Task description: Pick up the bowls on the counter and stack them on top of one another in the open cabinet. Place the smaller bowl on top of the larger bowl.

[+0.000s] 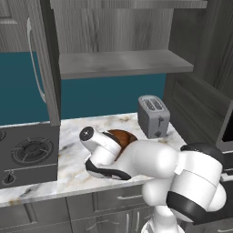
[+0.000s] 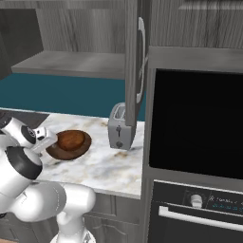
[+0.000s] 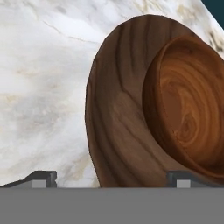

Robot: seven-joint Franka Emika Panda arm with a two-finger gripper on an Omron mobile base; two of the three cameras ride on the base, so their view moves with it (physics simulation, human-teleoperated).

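Claw (image 3: 111, 177) fully open, empty, its fingertips (image 3: 43, 177) straddling the near rim of the larger bowl (image 3: 118, 131). Smaller bowl (image 3: 192, 105) sits nested inside it on the marble counter (image 3: 39, 78), near the toaster (image 1: 153, 116).

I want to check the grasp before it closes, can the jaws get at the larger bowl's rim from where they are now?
Probably yes. The gripper is open, its fingertips straddling the larger bowl's near rim on the counter. The smaller bowl sits further in, off that rim.
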